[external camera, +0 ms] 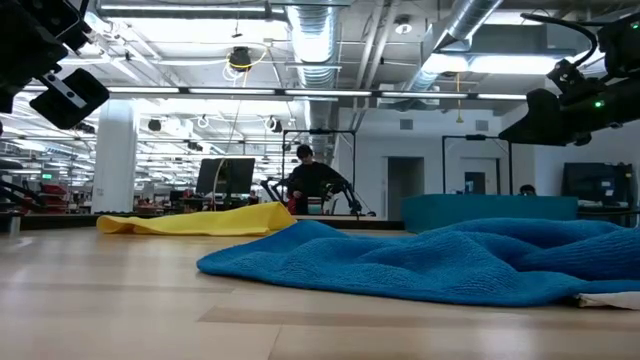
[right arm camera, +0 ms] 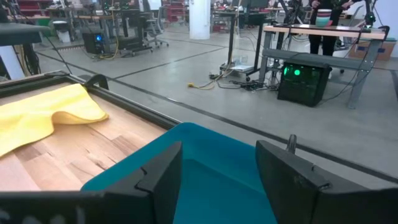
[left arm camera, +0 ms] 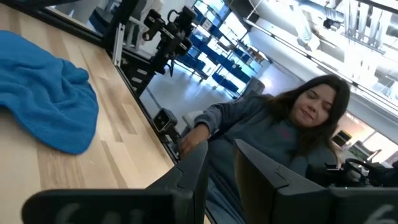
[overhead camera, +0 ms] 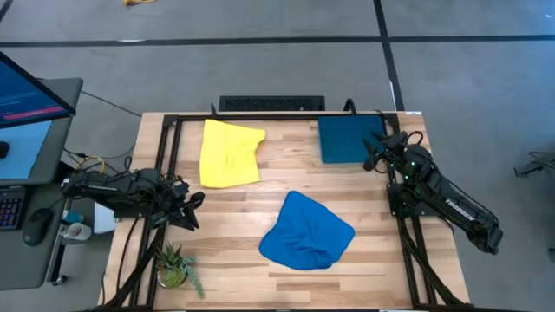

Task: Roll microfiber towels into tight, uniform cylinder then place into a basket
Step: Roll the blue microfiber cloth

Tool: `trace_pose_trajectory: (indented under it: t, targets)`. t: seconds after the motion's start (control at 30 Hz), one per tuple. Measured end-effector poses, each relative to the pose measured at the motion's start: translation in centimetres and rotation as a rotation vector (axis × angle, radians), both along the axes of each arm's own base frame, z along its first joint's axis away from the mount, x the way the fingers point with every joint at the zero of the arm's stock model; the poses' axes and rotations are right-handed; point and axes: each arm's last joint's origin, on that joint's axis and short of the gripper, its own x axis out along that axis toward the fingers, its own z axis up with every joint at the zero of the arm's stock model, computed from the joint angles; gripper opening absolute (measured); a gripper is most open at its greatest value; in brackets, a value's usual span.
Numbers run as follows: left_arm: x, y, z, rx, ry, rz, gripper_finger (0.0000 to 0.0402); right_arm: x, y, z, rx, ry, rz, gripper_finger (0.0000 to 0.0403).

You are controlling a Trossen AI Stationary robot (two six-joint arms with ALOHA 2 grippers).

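Above the basket (overhead camera: 342,139), the right end effector (overhead camera: 371,154), fingers spread.

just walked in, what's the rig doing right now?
Nothing is being handled yet. The blue towel lies crumpled mid-table and the yellow towel lies loosely spread at the far side; neither is rolled. The teal basket sits at the far right, with no towel in it. The left tool waits near the table's left edge, holding nothing. The right tool hangs over the basket with its fingers open.
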Motion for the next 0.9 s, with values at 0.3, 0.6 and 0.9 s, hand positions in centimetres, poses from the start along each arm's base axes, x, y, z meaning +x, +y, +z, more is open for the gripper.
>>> trace_pose_trajectory:
  t: [0.3,0.6,0.9]
  targets:
    - [0.4,0.5,0.0,0.089,-0.070,0.228,0.0067,0.0,0.0,0.0,0.000,0.000,0.000,0.0225]
    - [0.7,1.3,0.0,0.285,-0.157,0.515,0.0067,0.0,0.0,0.0,0.000,0.000,0.000,0.0225]
    - [0.8,1.9,0.0,0.314,-0.129,0.744,0.0067,0.0,0.0,0.0,0.000,0.000,0.000,0.0225]
